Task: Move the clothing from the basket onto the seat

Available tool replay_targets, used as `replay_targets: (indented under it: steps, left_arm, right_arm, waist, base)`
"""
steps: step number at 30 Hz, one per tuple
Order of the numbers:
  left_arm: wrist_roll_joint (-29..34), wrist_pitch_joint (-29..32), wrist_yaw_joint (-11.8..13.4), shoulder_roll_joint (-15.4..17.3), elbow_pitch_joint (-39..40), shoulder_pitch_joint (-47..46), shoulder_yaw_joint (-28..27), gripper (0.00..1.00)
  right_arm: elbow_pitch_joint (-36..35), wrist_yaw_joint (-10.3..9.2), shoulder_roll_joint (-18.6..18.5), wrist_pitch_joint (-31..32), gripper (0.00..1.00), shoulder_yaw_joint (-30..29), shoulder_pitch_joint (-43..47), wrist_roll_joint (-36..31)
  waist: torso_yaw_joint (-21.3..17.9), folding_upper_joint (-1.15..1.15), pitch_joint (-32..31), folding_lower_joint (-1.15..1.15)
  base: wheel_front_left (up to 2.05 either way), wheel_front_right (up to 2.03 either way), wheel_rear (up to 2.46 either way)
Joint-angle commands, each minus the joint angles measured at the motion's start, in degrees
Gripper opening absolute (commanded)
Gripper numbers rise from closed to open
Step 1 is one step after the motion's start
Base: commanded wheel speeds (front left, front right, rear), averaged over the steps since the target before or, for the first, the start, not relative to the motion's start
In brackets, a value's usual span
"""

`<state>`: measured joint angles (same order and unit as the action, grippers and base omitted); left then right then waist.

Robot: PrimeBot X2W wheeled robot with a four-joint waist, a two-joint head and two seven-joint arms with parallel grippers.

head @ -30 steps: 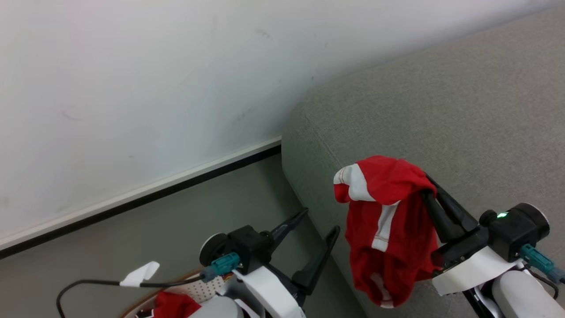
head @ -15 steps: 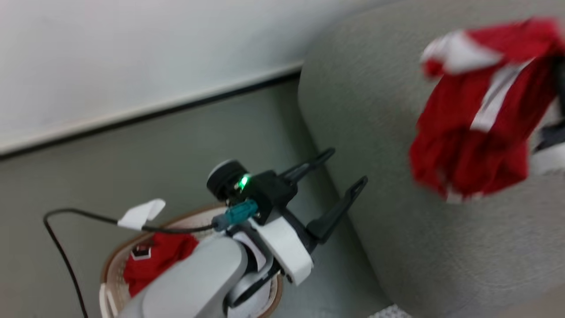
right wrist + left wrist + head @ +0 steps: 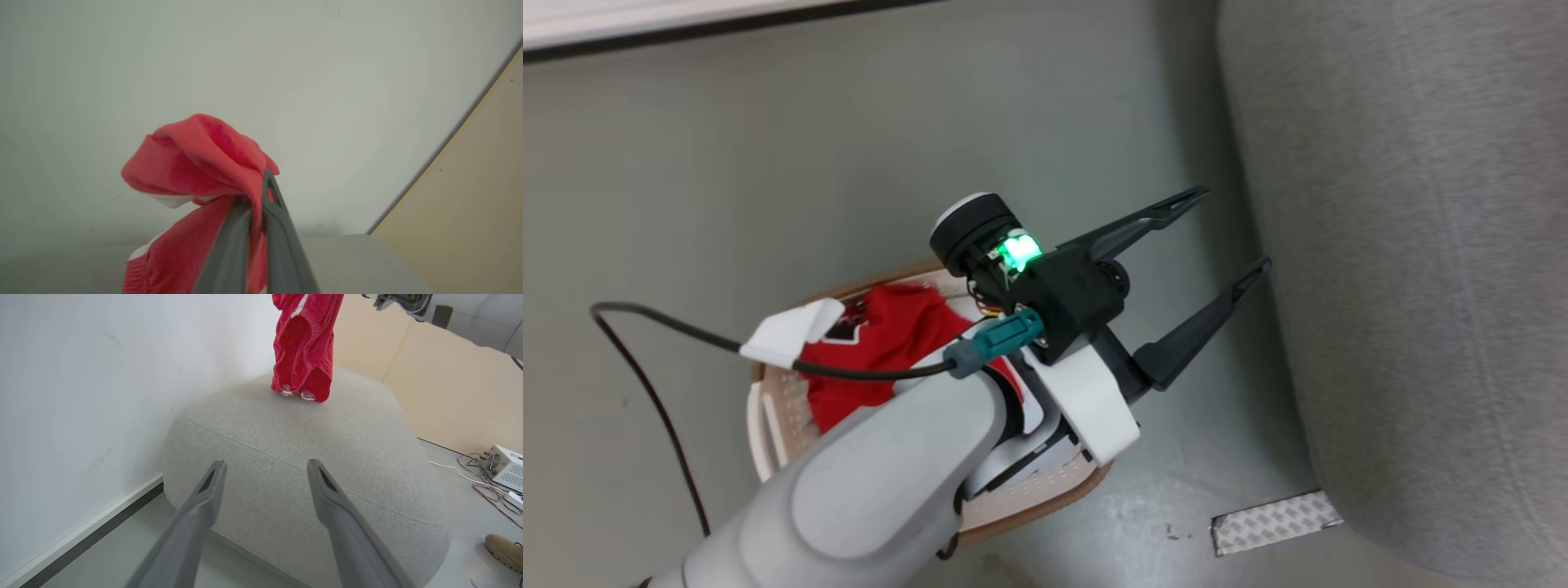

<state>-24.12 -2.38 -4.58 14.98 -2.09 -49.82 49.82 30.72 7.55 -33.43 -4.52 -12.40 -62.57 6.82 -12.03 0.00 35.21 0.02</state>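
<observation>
Logged left gripper (image 3: 1233,228) at centre of the head view, jaws spread wide, poised over grey floor (image 3: 849,163) between basket (image 3: 1029,514) and seat (image 3: 1421,286). Found the same gripper (image 3: 266,462) rising from the bottom of the left wrist view, both fingers aimed at the front face of the seat (image 3: 306,433).

Logged right gripper (image 3: 255,190) at lower centre of the right wrist view, jaws pressed together on a fold of red shorts (image 3: 196,163) – cloth bunched over the fingertips and trailing down to the bottom edge, with the seat (image 3: 359,261) low behind it.

Noted shorts (image 3: 304,347) at top centre of the left wrist view, hanging down over the seat top; could not tell whether the lower hem touched the cushion.

Noted red jersey (image 3: 890,343) lying inside the basket at left of centre in the head view, partly hidden by the left forearm.

Recorded also: black cable (image 3: 645,327) with white tag (image 3: 792,331), left; patterned strip (image 3: 1274,523) on the floor, lower right, just beside the seat; tan shoe (image 3: 504,551) and white box (image 3: 504,465) with wires – right edge of the left wrist view.
</observation>
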Motion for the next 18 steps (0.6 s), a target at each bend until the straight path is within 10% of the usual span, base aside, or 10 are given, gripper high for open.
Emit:
replay_targets:
  steps: [1,5,7,8,18]
  left_arm:
    - [1.06,-0.43,-0.1,-0.44,-0.1,-1.01,0.14,1.0]
    - [0.85,-0.49,0.11,-1.01,-0.53,-1.81,0.25,1.0]
    - [0.44,-0.92,0.42,-0.72,-0.8,-1.5,-0.11,1.0]
    - [0.44,-0.86,0.49,-0.34,-1.02,-1.22,-0.16,1.0]
    - [-2.11,-3.07,3.05,3.01,-3.73,4.99,-2.25,1.0]
  right_arm:
    - [3.26,-0.12,1.29,-0.42,0.0,-2.45,0.51,-1.96]
    - [10.05,-0.13,4.3,-2.98,0.0,-6.85,4.41,-9.47]
    - [12.12,-0.12,6.7,-4.7,0.49,-8.71,5.91,-12.27]
    - [13.09,-0.13,7.87,-5.44,1.0,-9.43,6.57,-13.53]
    - [12.68,-0.13,15.42,-10.24,1.0,-5.45,12.57,-17.27]
  waist:
    - [3.03,0.0,2.9,-0.02]
    - [3.37,0.0,3.4,-0.02]
    - [2.79,0.0,2.96,-0.02]
    - [2.42,0.0,2.55,-0.02]
    - [-1.26,0.0,-5.94,-0.02]
  base:
    - [0.0,0.0,0.0]
    - [0.0,0.0,0.0]
    - [0.0,0.0,0.0]
    - [0.0,0.0,0.0]
    - [0.0,0.0,0.0]
